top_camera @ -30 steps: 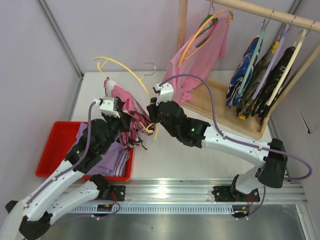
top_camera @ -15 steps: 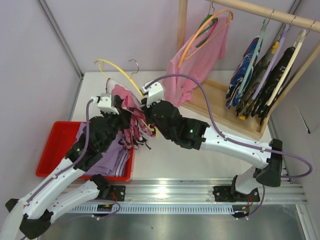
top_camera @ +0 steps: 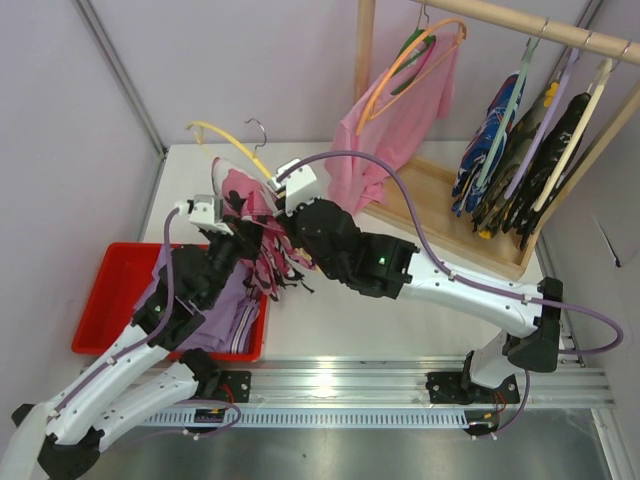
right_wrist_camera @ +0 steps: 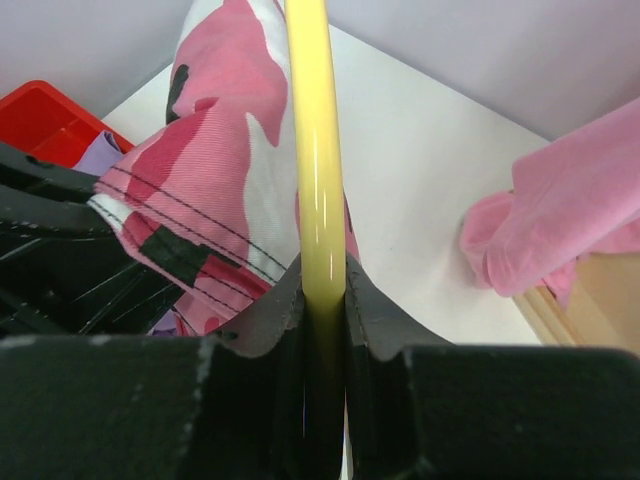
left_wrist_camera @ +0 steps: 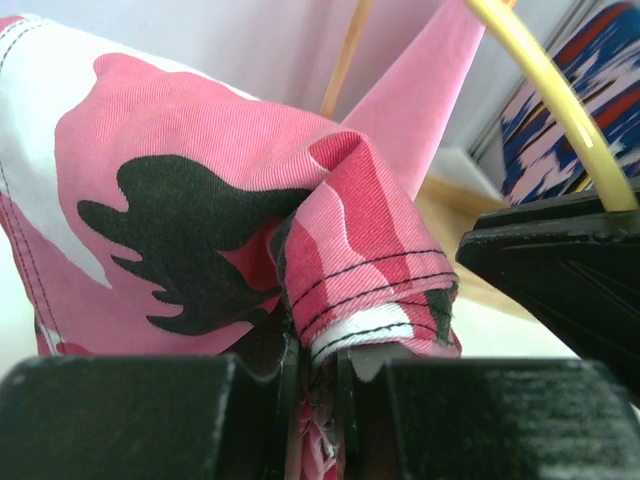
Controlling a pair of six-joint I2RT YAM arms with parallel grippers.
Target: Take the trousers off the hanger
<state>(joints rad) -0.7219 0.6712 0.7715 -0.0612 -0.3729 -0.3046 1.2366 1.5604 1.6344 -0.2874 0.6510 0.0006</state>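
While the right gripper (right_wrist_camera: 322, 300) clamps the hanger (right_wrist_camera: 315, 150), the left gripper (left_wrist_camera: 315, 372) pinches a fold of the trousers (left_wrist_camera: 180, 180) just beside it, above the far left corner of the desk (top_camera: 400, 300). The hanger points toward that corner, so the trousers probably come free toward the near edge.

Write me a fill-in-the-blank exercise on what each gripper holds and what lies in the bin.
1. The right gripper is shut on the ____ hanger.
2. The left gripper is shut on a fold of the trousers, printed in pink, magenta, white and ____.
3. The lilac cloth lies in a ____ bin.

Missing words: yellow; black; red.
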